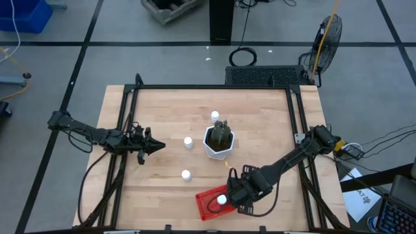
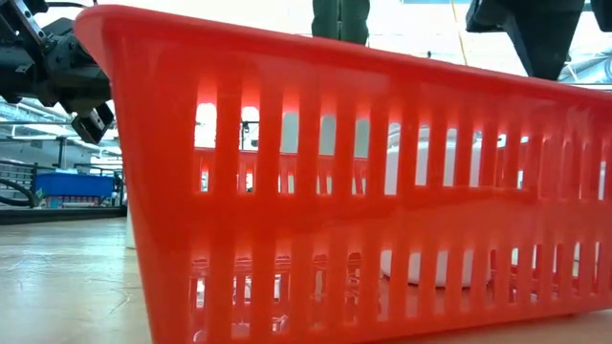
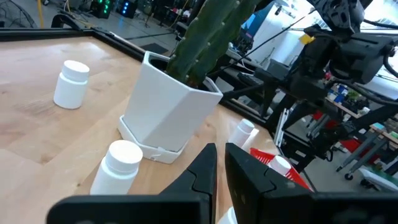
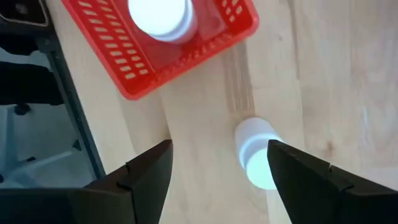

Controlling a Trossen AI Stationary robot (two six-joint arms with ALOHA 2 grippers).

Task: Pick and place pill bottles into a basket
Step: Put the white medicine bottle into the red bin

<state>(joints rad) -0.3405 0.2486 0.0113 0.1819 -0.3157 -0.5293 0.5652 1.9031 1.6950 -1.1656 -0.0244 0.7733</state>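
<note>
The red mesh basket (image 1: 212,203) stands near the table's near edge and fills the low view (image 2: 287,143). One white pill bottle (image 4: 158,15) stands inside it. My right gripper (image 4: 217,171) hovers open and empty just beside the basket (image 4: 186,62), above another bottle (image 4: 256,152) on the table. Three more bottles stand on the table: one far (image 1: 215,116), one left of the pot (image 1: 188,142), one nearer (image 1: 186,174). My left gripper (image 1: 155,146) is shut and empty at the left, pointing toward the pot; its fingers (image 3: 208,171) show in its wrist view.
A white hexagonal pot with a green cactus (image 1: 219,140) stands mid-table, between the two arms; it also shows in the left wrist view (image 3: 168,112). Black frame rails run along the table's left (image 1: 123,130) and right (image 1: 302,130) sides.
</note>
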